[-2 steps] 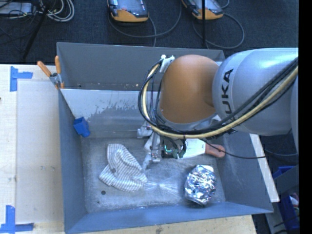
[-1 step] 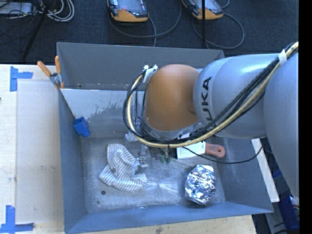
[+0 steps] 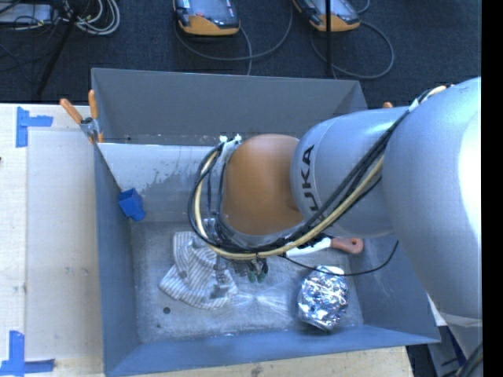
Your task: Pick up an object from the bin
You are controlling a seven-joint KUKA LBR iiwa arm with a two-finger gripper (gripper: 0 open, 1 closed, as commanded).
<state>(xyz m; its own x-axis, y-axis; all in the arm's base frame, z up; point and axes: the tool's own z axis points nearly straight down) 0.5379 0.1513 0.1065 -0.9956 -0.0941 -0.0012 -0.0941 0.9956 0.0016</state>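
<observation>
- The arm (image 3: 369, 171) comes in from the right and takes up most of the middle of the bin (image 3: 118, 320).
- Its wrist has an orange cover (image 3: 255, 183) with black and yellow cables (image 3: 206, 203) looped round the left side, and that hides most of what's underneath.
- The gripper (image 3: 240, 272) just pokes out below the cover as a few dark bits, low down near the bin floor. Honestly can't tell if it's open or closed from here.
- Closest thing to it is a crumpled cloth (image 3: 189, 277), pale with a grey check pattern, lying on the floor left of centre. Its right edge is right at the gripper, maybe touching, but I can't see anything actually being gripped.
- A scrunched foil ball (image 3: 323, 297) sits toward the front right, apart from the gripper.
- A small blue block (image 3: 131, 204) is up against the left wall, well away from everything else.
- A pink piece (image 3: 348, 245) sticks out from under the arm on the right; can't make out what it is.
</observation>
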